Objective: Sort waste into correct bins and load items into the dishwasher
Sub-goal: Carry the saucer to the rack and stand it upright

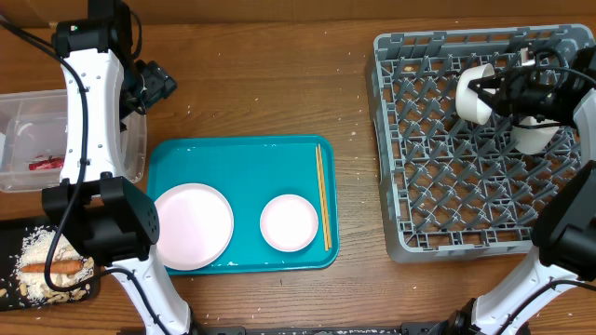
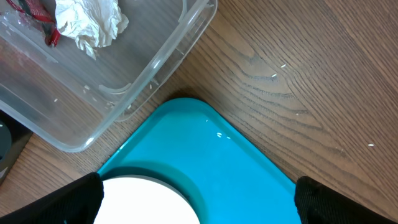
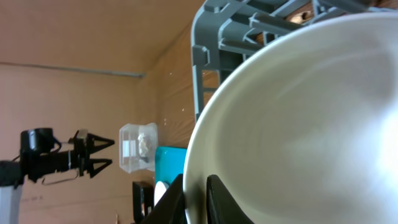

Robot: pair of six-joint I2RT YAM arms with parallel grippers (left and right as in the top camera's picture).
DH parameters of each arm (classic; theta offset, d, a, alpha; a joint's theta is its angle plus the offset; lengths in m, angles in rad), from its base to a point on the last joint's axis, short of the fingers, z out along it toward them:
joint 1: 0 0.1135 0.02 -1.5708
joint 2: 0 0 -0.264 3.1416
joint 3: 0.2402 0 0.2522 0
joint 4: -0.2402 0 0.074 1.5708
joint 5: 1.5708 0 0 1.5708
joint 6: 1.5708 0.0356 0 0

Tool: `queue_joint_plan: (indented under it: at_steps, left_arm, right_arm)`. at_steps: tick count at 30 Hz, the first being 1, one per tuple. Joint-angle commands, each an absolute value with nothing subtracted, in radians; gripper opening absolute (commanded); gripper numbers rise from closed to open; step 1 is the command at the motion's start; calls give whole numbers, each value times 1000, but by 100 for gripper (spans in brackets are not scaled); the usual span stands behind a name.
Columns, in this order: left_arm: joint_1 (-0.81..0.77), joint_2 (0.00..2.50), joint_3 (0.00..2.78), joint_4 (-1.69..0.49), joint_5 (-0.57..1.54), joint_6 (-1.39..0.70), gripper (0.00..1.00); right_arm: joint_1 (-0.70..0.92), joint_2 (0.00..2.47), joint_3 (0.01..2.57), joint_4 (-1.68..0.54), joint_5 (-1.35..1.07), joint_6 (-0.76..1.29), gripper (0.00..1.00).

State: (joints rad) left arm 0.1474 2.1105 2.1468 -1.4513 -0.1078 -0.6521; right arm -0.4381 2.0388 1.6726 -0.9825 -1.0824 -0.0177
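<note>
My right gripper (image 1: 491, 94) is shut on the rim of a small white bowl (image 1: 473, 93), held on edge over the grey dish rack (image 1: 419, 186). In the right wrist view the fingers (image 3: 213, 202) pinch the bowl (image 3: 298, 112) from both sides. My left gripper (image 1: 156, 84) is open and empty above the teal tray's far left corner; in its own view its fingertips (image 2: 56, 202) flank the pale pink plate (image 2: 143, 202). The teal tray (image 1: 251, 158) carries the pink plate (image 1: 191, 225), a small white plate (image 1: 289, 223) and chopsticks (image 1: 321, 195).
The clear tub (image 1: 28, 121) at the left holds the red wrapper (image 1: 45, 163) and the tissue ball (image 2: 87, 22). The black tray (image 1: 14, 231) at the front left holds crumbs and an orange stick (image 1: 56, 267). Another white dish (image 1: 533, 138) sits in the rack, partly under the right arm.
</note>
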Motion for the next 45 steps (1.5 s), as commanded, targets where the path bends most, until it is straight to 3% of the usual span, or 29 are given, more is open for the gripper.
queue_joint_plan:
  at_steps: [1,4,7,16,23,39,45]
  left_arm:
    - [144,2106,2155,-1454,-111,-658,100]
    - [144,2106,2155,-1454,-111,-658,100]
    - [144,2106,2155,-1454,-111,-658,100]
    - [144,2106,2155,-1454,-111,-658,100]
    - [144,2106,2155,-1454,-111,-658,100]
    - [144,2106,2155,-1454,-111,-658,100]
    - [144,2106,2155,-1454,-111,-658,100]
  right_arm:
    - [-465,2025,1681,-987,-939,39,12]
    - [-496,2025,1714,-1022,-940,39,11]
    - [-520,2025,1729,-1044,-1001,39,4]
    - [-524,2025,1729,-1046,-1348,27,4]
    - [-478,2026,1721,-1054,-1169,27,4]
    - [-485,2043,1721,-1071,-1104,29,4]
    - [-487,2043,1721,-936,-1470,34,4]
